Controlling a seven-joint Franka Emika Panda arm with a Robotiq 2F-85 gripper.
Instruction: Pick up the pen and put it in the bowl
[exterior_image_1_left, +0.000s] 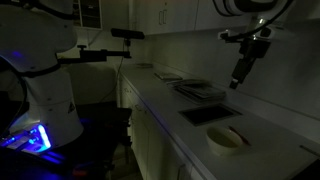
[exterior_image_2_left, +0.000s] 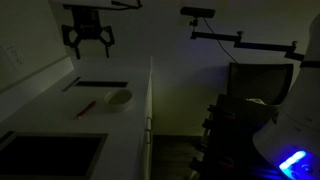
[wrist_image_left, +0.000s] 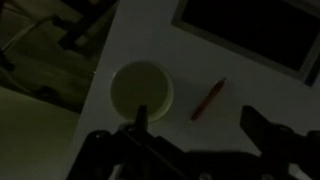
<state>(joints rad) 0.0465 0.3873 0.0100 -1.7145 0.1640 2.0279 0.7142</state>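
Pen (wrist_image_left: 208, 99) lies untouched beneath the wide-open gripper (exterior_image_2_left: 89, 45).

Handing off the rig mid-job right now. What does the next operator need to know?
Gripper: open and empty, high above the counter.
Pen: red, lying flat on the counter beside the bowl and not touching it.
Bowl: upright on the counter near the dark tray. It looks empty in the wrist view.
Done: nothing yet; the pen is ungrasped.
Left: descend over the pen, grasp it, lift it, carry it to the bowl and release it there. The lighting is very dim, so line up using the wrist view.
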